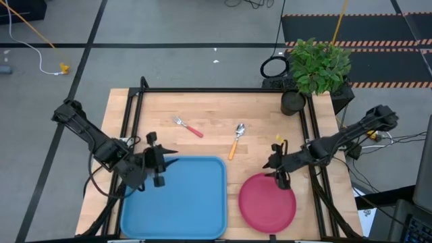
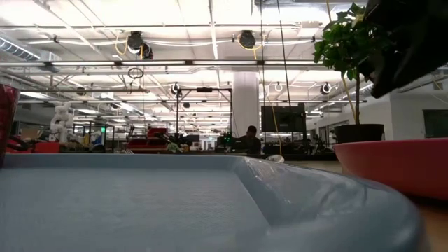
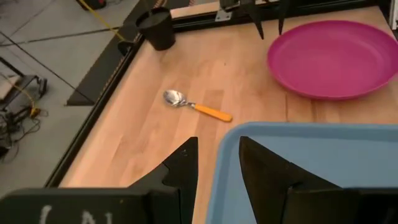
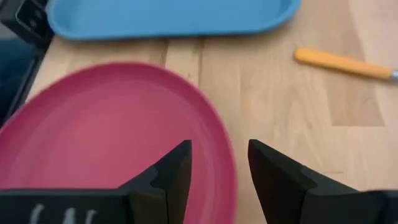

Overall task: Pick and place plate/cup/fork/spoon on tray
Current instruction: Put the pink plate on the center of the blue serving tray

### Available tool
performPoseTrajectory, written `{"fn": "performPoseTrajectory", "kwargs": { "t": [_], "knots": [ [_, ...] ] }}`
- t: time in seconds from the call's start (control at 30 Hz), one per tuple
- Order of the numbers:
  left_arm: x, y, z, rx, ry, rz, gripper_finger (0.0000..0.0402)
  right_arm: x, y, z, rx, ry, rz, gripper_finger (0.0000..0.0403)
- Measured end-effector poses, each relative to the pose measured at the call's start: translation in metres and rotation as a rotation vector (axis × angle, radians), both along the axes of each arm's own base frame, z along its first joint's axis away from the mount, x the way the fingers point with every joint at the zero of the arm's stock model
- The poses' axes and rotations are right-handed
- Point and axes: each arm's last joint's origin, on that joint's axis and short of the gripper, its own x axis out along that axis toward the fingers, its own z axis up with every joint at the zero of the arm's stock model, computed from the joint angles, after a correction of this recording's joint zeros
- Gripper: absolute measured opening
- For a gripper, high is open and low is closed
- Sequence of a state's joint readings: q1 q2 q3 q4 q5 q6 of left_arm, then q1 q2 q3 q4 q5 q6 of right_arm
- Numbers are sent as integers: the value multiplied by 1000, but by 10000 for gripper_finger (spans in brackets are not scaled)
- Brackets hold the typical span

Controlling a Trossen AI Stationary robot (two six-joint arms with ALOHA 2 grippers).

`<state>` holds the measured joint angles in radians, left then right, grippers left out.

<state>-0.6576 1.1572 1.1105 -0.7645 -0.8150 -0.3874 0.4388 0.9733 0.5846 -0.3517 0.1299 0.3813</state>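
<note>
- Straddling the plate's [image 1: 267, 202] 12 o'clock rim with right fingers [image 1: 280, 177] apart, readying a pinch.
- Bracketing the tray's [image 1: 174, 197] 9 o'clock rim with left fingers [image 1: 159, 169] apart, likely steadying it.

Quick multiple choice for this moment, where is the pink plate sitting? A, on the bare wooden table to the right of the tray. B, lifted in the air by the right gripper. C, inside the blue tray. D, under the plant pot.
A: the plate lies flat on the wood beside the tray, with the right gripper open at its far rim, not holding it.
</note>
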Motion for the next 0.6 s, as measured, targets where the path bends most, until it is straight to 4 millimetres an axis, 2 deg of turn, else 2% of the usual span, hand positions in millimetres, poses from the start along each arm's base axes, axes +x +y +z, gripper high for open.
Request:
{"fn": "performPoseTrajectory", "kwargs": {
  "t": [0.13, 0.6],
  "knots": [
    [4, 2, -13, 41, 15, -10, 120, 4, 3, -10, -26, 54, 2, 149],
    [11, 11, -12, 17, 0, 38, 120, 15, 6, -36, -111, 182, -10, 166]
  ]
}}
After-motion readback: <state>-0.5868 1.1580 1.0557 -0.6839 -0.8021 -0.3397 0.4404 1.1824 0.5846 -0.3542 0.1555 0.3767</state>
